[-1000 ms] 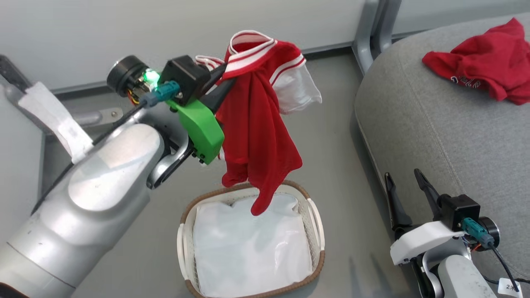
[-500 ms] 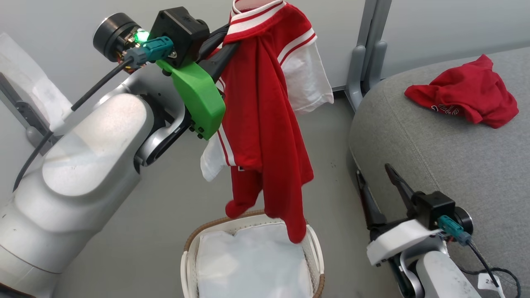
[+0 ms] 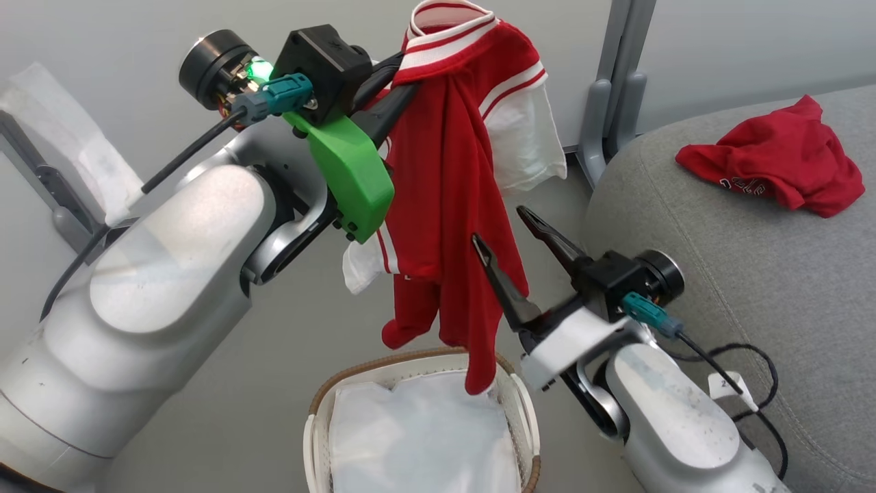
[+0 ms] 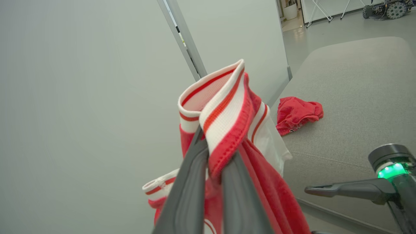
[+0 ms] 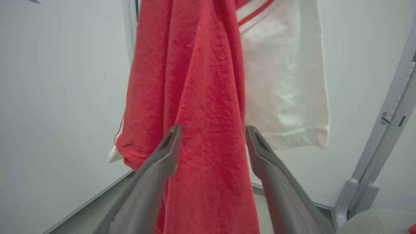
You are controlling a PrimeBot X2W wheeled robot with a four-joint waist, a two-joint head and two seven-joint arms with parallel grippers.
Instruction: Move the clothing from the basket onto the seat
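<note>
Above the basket (image 3: 410, 359) the jersey (image 3: 445, 192) hangs; the left wrist view shows the left pincer (image 4: 213, 152) pinching its collar; right pincer (image 5: 213, 128) spread.

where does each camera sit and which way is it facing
head view: on the head, looking down at basket, jersey, seat; left gripper, right gripper show
left wrist view: along its shut fingers pinching the jersey collar, toward the seat
right wrist view: along its open fingers at the hanging jersey
shared: all show the jersey
</note>
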